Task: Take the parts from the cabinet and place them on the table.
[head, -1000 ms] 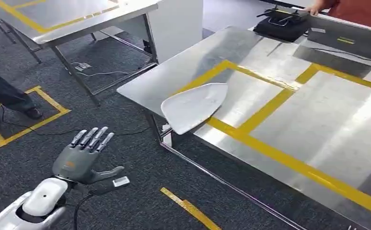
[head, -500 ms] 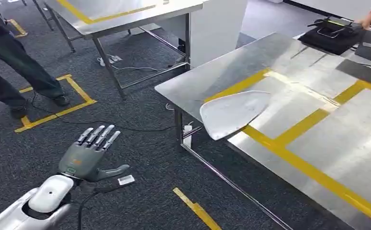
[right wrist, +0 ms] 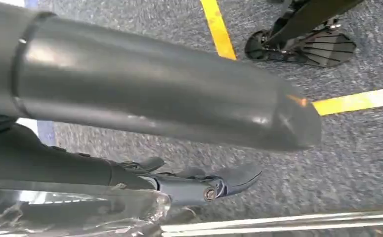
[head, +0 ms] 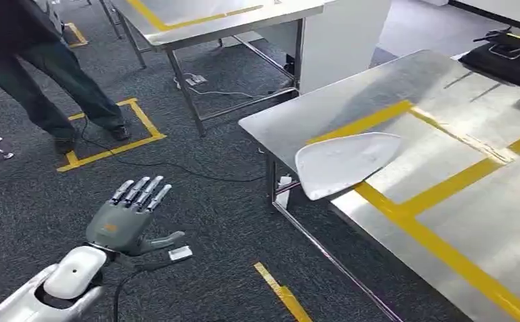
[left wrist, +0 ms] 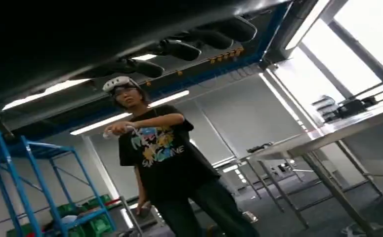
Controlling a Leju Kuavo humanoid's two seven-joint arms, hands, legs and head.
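A white, flat, teardrop-shaped part (head: pixel 344 163) lies on the steel table (head: pixel 445 127) near its corner, with its wide end jutting over the edge. My left hand (head: pixel 131 216) hangs over the carpet well left of the table, fingers spread and holding nothing. In the left wrist view its dark fingers (left wrist: pixel 179 48) stretch out, apart from a blue shelf rack (left wrist: pixel 36 177) with green bins behind a person (left wrist: pixel 164 163). My right hand (right wrist: pixel 154 106) is low over the carpet, thumb straight and fingers (right wrist: pixel 214 183) extended, nothing in it.
A second steel table (head: pixel 210 17) stands ahead, with a person's legs (head: pixel 49 74) to its left by a yellow tape square (head: pixel 109 144). Cables trail on the floor. A black device (head: pixel 508 50) sits on the far table corner. A yellow strip (head: pixel 280 292) marks the carpet.
The whole picture has shifted right, so the camera has turned left; the person's legs have come further into view. My left hand stays spread and holds nothing.
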